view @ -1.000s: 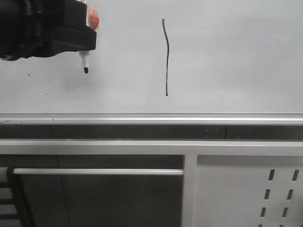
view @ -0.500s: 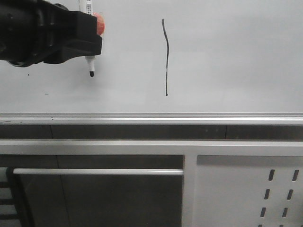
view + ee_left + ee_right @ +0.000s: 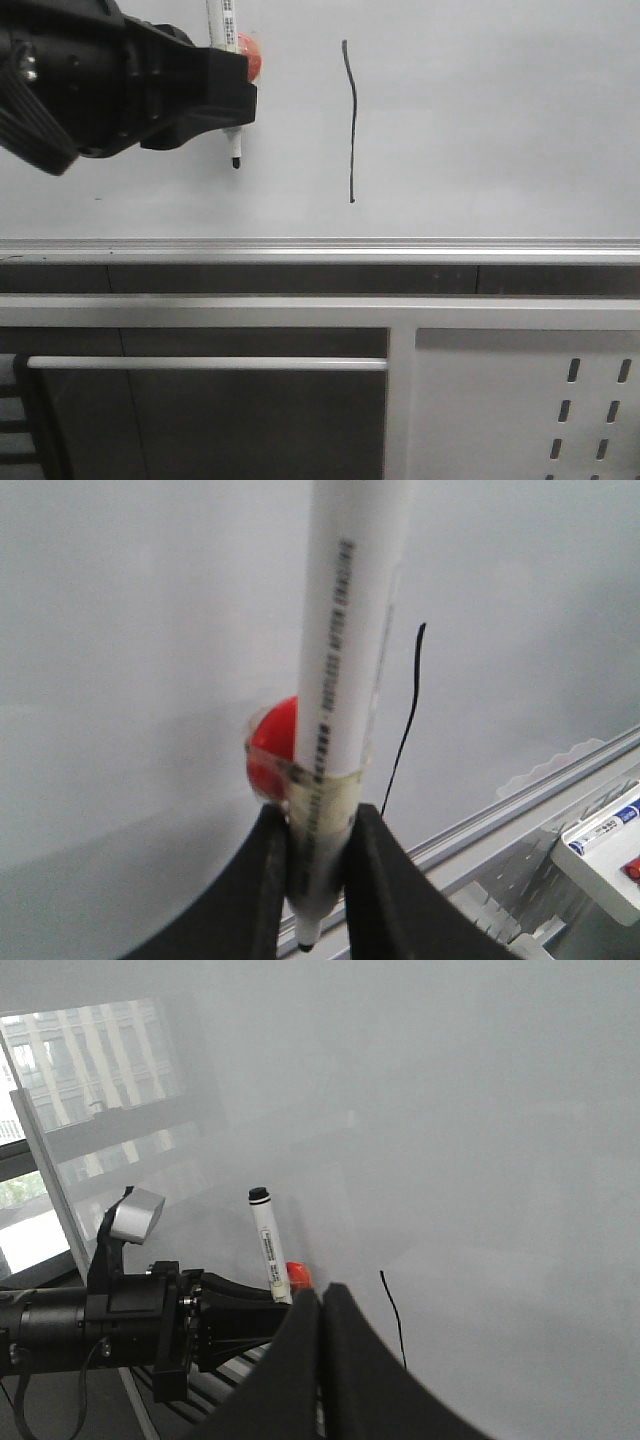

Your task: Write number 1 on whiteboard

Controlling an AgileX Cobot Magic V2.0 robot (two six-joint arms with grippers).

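The whiteboard (image 3: 480,120) fills the upper front view, with its silver rail (image 3: 320,248) below. The number 1 (image 3: 351,120) is a thin black wavy vertical stroke on it; it also shows in the left wrist view (image 3: 405,720) and the right wrist view (image 3: 393,1318). My left gripper (image 3: 232,105) is shut on a white marker pen (image 3: 340,680) with a red piece (image 3: 272,748) taped to it, tip (image 3: 236,162) pointing down, left of the stroke. My right gripper (image 3: 322,1305) is shut and empty, out of the front view.
A white perforated metal panel (image 3: 520,400) and a horizontal bar (image 3: 200,363) sit below the rail. A small tray with spare markers (image 3: 605,845) lies beyond the rail in the left wrist view. A tiny black speck (image 3: 98,198) marks the board at left.
My left gripper has moved to the right with the marker, closer to the stroke. The stroke has not changed.
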